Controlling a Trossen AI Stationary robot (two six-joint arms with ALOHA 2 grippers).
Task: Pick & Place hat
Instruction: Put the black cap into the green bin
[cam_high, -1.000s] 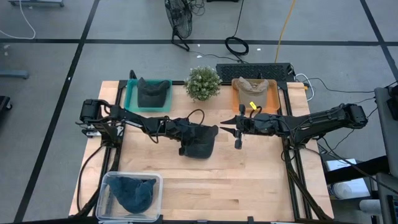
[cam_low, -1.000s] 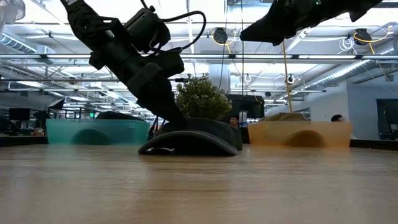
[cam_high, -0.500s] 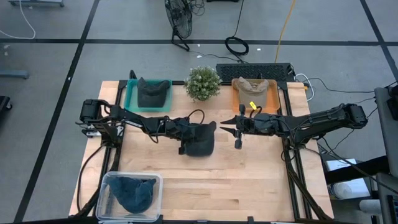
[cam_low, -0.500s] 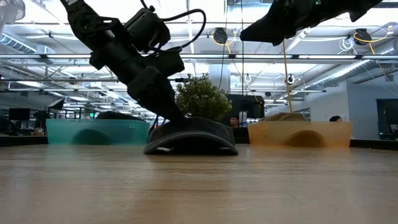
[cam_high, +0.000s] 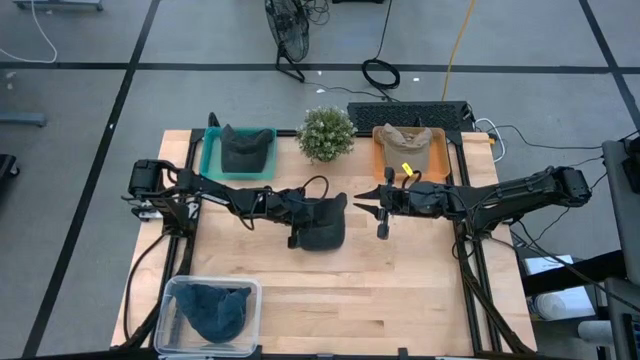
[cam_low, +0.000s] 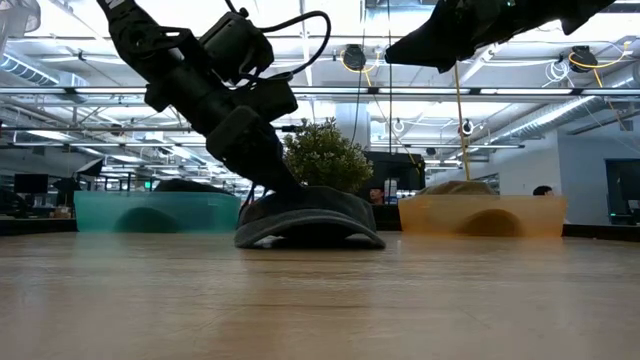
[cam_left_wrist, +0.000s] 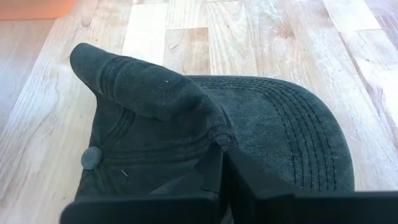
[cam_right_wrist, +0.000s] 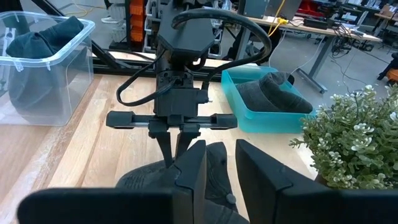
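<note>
A dark cap (cam_high: 324, 224) lies in the middle of the table, brim edge and crown rim on the wood (cam_low: 310, 225). My left gripper (cam_left_wrist: 222, 151) reaches it from the table's left and is shut on its crown; in the left wrist view the top button (cam_left_wrist: 91, 158) and stitched brim (cam_left_wrist: 298, 134) show. My right gripper (cam_high: 376, 212) hangs open to the right of the cap, high above the table (cam_low: 440, 40). Its fingers (cam_right_wrist: 191, 168) frame the cap (cam_right_wrist: 211, 163) from a distance. My left gripper pinches a raised fold of the crown's fabric (cam_left_wrist: 214, 138) between its two fingers, close to where the crown meets the brim. The fingers slant down from the table's left (cam_low: 275, 178). The cap stays on the table, its crown puckered up toward the fingertips.
At the far edge stand a teal bin (cam_high: 212, 158) holding a dark hat, a potted plant (cam_high: 326, 133) and an orange bin (cam_high: 380, 160) holding a tan hat. A clear bin (cam_high: 172, 300) with a blue hat sits at the near left corner. Bare wood lies near and right.
Held by my left gripper, the cap has turned slightly on the table and drawn a little toward the left, so it shows narrower in the low view. During the last half second it has hardly moved.
</note>
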